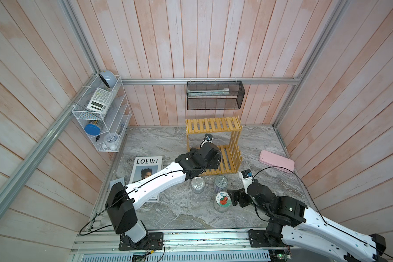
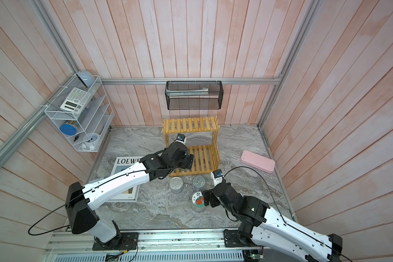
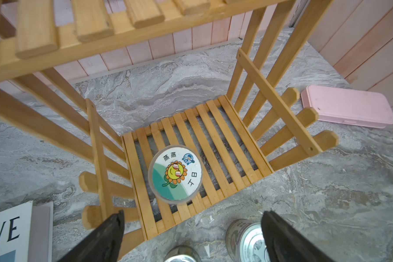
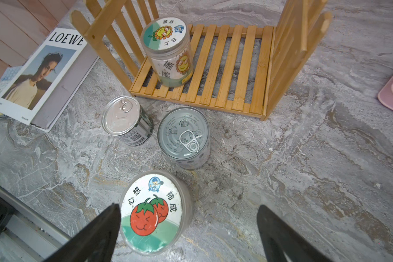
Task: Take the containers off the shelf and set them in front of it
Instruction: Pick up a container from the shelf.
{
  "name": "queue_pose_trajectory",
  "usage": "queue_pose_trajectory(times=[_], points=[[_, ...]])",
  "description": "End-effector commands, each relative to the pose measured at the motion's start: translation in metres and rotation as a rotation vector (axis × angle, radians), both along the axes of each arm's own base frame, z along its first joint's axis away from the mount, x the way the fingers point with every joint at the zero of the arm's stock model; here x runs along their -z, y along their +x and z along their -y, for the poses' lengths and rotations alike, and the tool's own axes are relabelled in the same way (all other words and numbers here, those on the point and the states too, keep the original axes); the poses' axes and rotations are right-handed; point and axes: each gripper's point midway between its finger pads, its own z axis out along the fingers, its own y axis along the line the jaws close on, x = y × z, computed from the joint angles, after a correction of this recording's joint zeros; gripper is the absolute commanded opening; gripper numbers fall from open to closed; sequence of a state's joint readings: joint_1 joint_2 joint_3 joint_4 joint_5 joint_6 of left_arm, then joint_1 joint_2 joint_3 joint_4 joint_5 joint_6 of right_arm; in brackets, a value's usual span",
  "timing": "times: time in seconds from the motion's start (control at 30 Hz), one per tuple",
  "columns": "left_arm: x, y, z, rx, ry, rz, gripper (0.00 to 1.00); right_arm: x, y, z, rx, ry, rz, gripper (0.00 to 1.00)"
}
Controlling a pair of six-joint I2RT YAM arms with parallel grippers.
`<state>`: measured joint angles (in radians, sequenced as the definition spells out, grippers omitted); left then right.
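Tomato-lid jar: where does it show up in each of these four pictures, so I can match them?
Top view: tomato-lid jar low centre, in front of the yellow shelf.
Top view: same spot, slightly further left.
Left wrist: not in it.
Right wrist: large, nearest the camera.
Shared landmark: the yellow shelf, in all four.

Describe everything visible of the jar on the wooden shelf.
The sunflower jar is clear, glass-looking, with a white sticker lid and a sunflower side label. Lid on, upright, it stands on the lower tier of the yellow slatted shelf, toward the magazine side. Only slats touch it; the open left claw hovers before it, apart.
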<state>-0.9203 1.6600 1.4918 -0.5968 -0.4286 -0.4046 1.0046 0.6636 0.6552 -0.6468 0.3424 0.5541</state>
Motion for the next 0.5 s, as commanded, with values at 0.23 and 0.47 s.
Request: queue_pose_trajectory(times=[0.23,0.47], points=[[0.043,0.030,0.008,-0.190,0.077,-0.087,1.00,-0.005,-0.002,0.015,0.008,0.057,-0.044,0.98],[0.064,0.051,-0.001,-0.273,0.116,-0.101,1.00,-0.001,-0.002,0.018,0.023,0.087,-0.057,0.98]])
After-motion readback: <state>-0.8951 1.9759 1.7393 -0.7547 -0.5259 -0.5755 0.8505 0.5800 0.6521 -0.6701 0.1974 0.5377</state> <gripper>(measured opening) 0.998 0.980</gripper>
